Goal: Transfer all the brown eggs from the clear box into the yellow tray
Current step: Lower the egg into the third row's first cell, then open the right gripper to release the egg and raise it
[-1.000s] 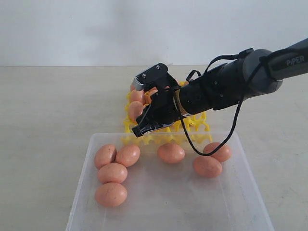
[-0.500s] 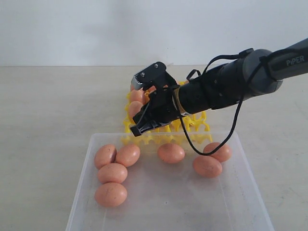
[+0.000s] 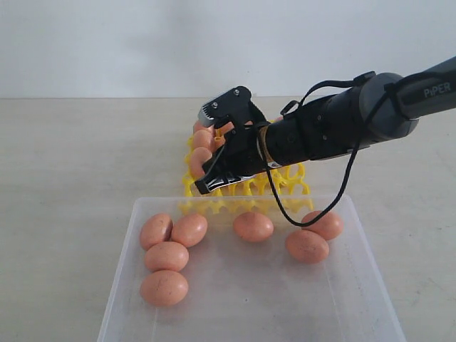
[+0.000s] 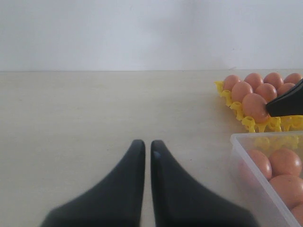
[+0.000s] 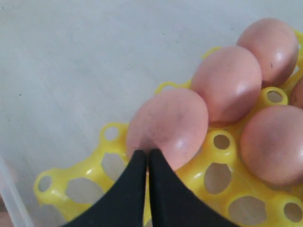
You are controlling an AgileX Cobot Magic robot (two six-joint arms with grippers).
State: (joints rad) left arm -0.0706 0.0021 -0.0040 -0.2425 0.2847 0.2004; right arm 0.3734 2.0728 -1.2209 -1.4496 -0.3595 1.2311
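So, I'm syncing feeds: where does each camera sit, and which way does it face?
Exterior: before the box, facing across it to the tray and wall; right arm and right tool show.
Left wrist: low over the table, facing level across it; shut left tool shows.
Right wrist: above a tray corner, facing down on eggs; shut right tool shows.
Shared: the tray.

Brown eggs (image 3: 167, 255) orange-brown to pinkish tan with faint dark speckles; yellow tray (image 4: 251, 125) solid bright yellow; clear box (image 3: 256, 306) frosted translucent, plain. Left fingers (image 4: 118, 194) and right fingers (image 5: 132, 189) plain matte black; right arm (image 3: 370, 114) black and dark grey with white lettering. Tabletop (image 3: 71, 178) pale beige with faint streaks, wall (image 3: 142, 43) flat white.
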